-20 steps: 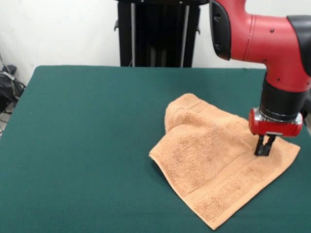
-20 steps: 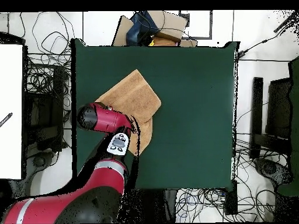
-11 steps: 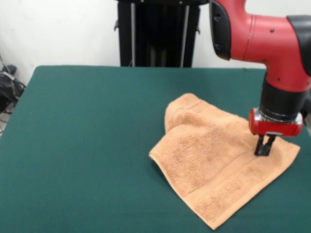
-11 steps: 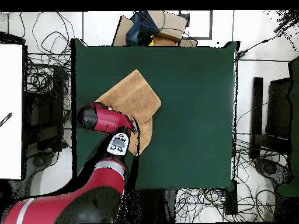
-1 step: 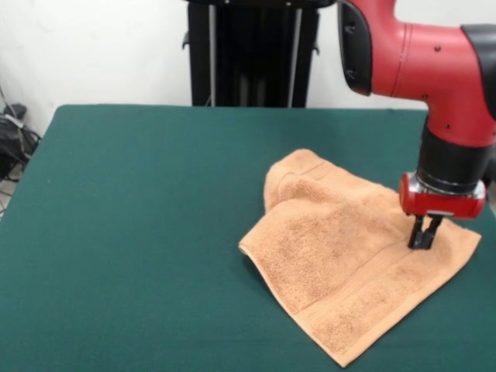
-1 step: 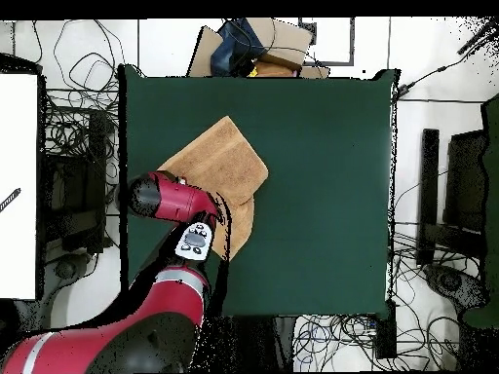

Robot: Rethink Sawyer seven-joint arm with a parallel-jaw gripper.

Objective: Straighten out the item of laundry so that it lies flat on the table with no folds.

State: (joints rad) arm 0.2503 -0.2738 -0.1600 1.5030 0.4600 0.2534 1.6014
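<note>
A black stand is seen against a white wall. Tangled cables are spread over the floor on several sides. A cardboard box and a dark bag are placed together, and a white panel is seen at one edge.

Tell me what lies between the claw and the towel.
Nothing: in the front view the claw stands with its tips on the towel, near its right corner, no gap showing.
</note>
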